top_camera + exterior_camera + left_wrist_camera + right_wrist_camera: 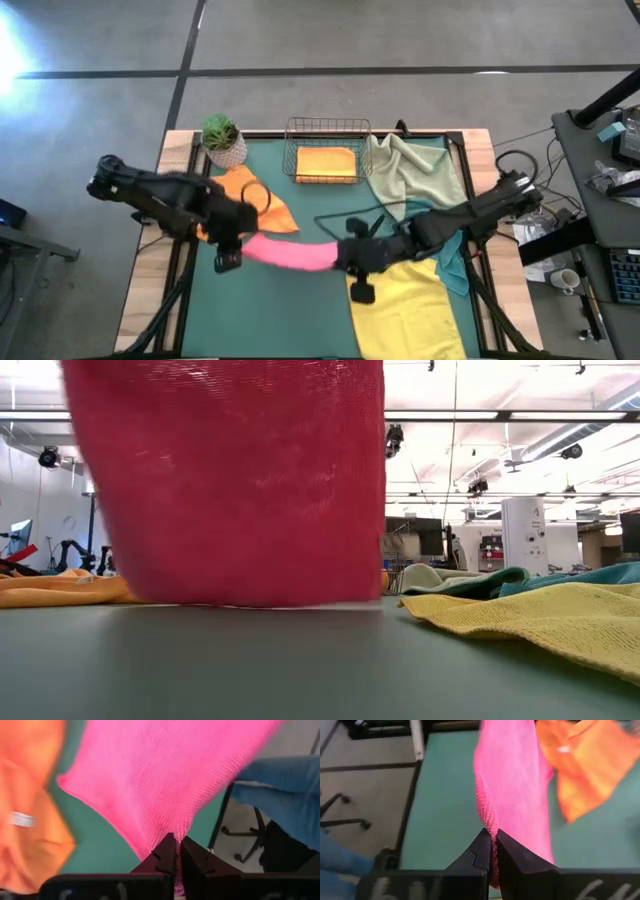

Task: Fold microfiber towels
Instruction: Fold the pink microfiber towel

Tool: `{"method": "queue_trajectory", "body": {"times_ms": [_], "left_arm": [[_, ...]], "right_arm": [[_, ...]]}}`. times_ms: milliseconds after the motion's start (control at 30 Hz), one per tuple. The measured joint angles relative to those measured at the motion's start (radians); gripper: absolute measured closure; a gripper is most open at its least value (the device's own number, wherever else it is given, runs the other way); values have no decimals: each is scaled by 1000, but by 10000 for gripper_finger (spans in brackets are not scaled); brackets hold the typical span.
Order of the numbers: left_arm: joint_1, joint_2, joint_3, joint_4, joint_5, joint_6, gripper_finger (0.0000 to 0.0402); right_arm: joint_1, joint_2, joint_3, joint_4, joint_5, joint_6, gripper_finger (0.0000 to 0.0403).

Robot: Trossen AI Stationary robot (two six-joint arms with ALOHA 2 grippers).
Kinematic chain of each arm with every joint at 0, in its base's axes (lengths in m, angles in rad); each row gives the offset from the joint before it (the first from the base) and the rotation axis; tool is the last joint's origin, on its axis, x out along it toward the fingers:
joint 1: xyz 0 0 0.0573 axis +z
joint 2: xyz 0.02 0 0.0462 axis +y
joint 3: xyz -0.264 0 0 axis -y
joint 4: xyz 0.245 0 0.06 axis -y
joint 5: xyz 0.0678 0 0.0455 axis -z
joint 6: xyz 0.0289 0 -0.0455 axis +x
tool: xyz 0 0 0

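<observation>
Pink microfiber towel (290, 250), soft square cloth, hangs stretched between both grippers, in front of the wire basket (328, 128) and above the green table mat (270, 310). Left gripper (177, 851) clamped shut on one corner; right gripper (493, 840) clamped shut on the opposite edge. In the low view its lower hem hangs just at the mat.

Handling, by judgement: light, limp, no stiffness; sags between the holds, drapes wherever slack. The nap should give grip, not slippery, nothing fragile. Best holds look like corners or hem, pinched deep enough that the weave does not creep out.

Other cloths, relative to the basket: folded orange towel (326, 163) inside it; loose orange towel (262, 205) in front of it, toward the left arm; pale sage green towel (412, 170) beside it on the right arm's side; teal towel (453, 262) and yellow towel (405, 305) farther forward on that side. Small potted plant (222, 138) beside the basket on the left arm's side.

Surface: mat flat, matte. Room: concrete floor, open workshop behind, desk with clutter beyond the right arm; a person's jeans-clad legs (280, 785) and a rolling chair close by the table.
</observation>
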Motion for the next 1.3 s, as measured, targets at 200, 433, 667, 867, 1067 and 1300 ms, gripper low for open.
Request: {"method": "queue_trajectory", "body": {"times_ms": [200,433,667,867,1067,1300], "left_arm": [[-132,0,-162,235,60,-192,402],[-266,0,-329,501,68,-458,402],[-343,12,-463,625,48,-637,401],[-337,15,-533,697,-11,-659,402],[-311,15,-585,700,-15,-657,401],[-259,14,-633,695,-13,-645,401]], "right_arm": [[54,94,1,58,-117,14,394],[111,201,1,116,-213,-18,394],[117,292,1,137,-209,-18,394],[119,373,-1,135,-204,63,394],[109,412,-1,130,-180,121,394],[57,377,-1,41,-136,122,394]]}}
